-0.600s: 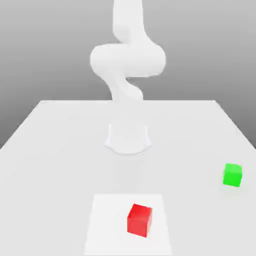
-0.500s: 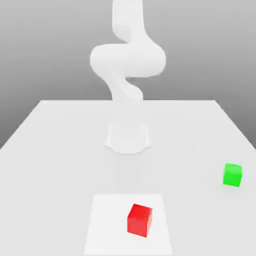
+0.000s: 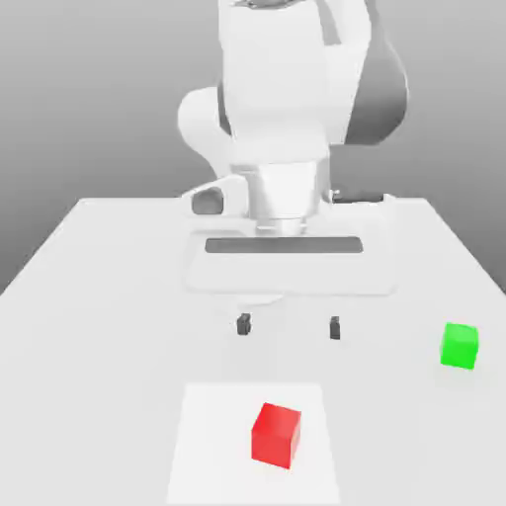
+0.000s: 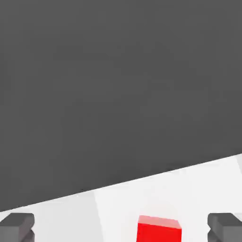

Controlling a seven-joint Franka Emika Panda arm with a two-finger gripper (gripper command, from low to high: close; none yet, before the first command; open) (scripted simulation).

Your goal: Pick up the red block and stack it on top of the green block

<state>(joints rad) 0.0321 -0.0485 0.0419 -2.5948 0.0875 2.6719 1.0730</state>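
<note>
A pale grey-white desk (image 3: 89, 287) fills the lower scene, its far edge straight against a plain grey backdrop (image 3: 89, 89) that darkens downward. Near the desk's front edge lies a brighter white square patch (image 3: 212, 445). Lighting is soft and even.

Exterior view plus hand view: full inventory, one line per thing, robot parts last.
red block: 1, bright red, on the lighter square patch near the front edge, also seen between the fingertips in the hand view
green block: 1, bright green, on the table toward the exterior view's right, apart from the red block
square patch: 1, lighter white, front middle of the table
table: 1, pale grey-white, under everything
arm: 1, white, above the table's middle
gripper: 1, white body with dark fingertips, open, empty, hanging behind the red block
</note>
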